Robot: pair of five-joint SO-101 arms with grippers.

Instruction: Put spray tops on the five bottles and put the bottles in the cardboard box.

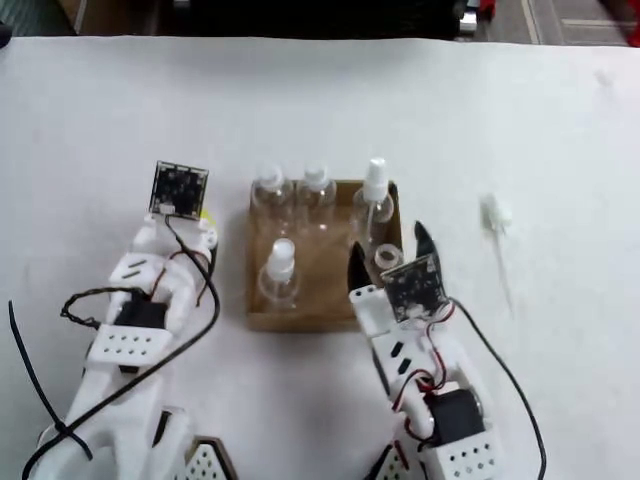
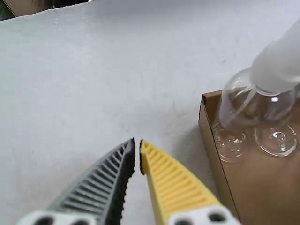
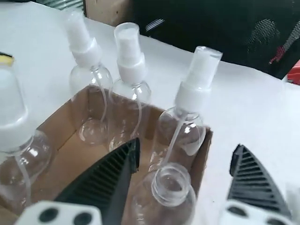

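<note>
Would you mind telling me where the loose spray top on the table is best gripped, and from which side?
Take the spray top by its white head, coming down from above: it lies flat on the table, and its thin tube trailing toward the arms looks too slender to pinch.

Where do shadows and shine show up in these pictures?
Left wrist view: the cardboard box throws a soft shadow on the table beside its wall; right wrist view: the clear bottles catch pale glints against a dark room behind; high view: the white table looks evenly bright, shadows faint.
</note>
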